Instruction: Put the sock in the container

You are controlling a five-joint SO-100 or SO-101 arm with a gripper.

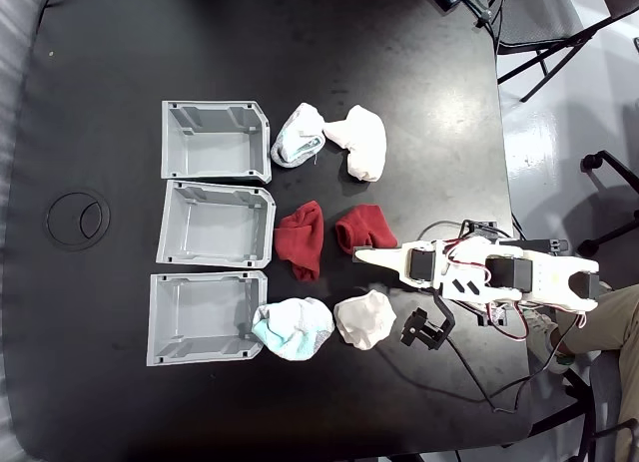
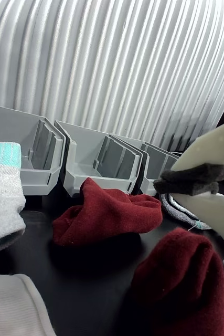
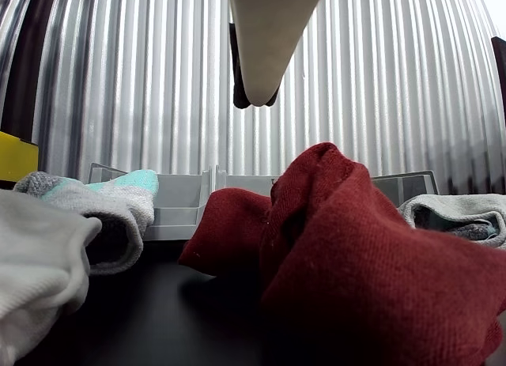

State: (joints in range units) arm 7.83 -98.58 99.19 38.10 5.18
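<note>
Gripper (image 1: 365,254) empty, fingers nearly together, over fuzzy red sock (image 1: 361,226); fixed view shows three ribbed grey bins' (image 1: 217,224) interiors.

Bright, even light; blurred close foreground.

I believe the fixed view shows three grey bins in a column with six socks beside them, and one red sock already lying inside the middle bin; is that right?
Not quite. In the fixed view the middle bin holds nothing; both red socks lie on the black table beside it. The rest stands: three grey bins in a column, six socks next to them.
</note>
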